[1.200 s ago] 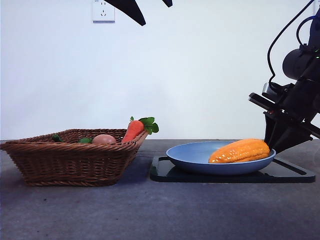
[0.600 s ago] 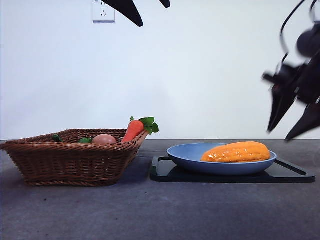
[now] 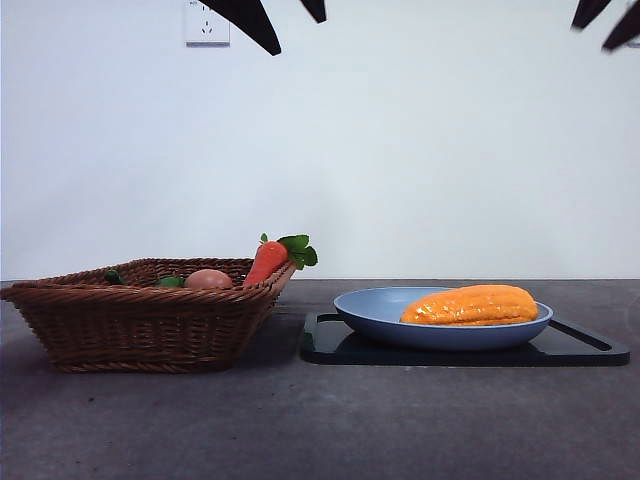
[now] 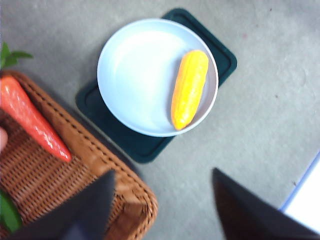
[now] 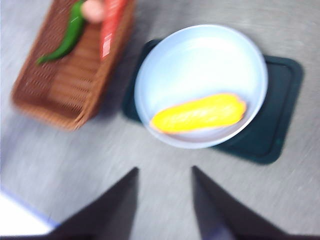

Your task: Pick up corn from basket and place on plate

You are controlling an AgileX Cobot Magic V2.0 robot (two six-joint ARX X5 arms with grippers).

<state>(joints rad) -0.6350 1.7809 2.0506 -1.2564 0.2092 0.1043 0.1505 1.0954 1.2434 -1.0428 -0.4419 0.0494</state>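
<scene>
One corn point(image 3: 467, 305) lying inside the light-blue plate point(image 3: 375, 310) on a black tray point(image 3: 585, 350), beside the basket point(image 3: 140, 325), both grippers spread apart, empty, high above the table point(image 3: 320, 420), no legible writing.

left pincer point(image 4: 162, 200): raised, agape | right pincer point(image 5: 164, 197): raised, agape

The right gripper point(image 3: 608, 22) has let go of the corn point(image 3: 468, 304) and risen from beside the plate point(image 3: 380, 318) to the top corner. The corn has settled flatter, slightly toward the plate's middle.
</scene>
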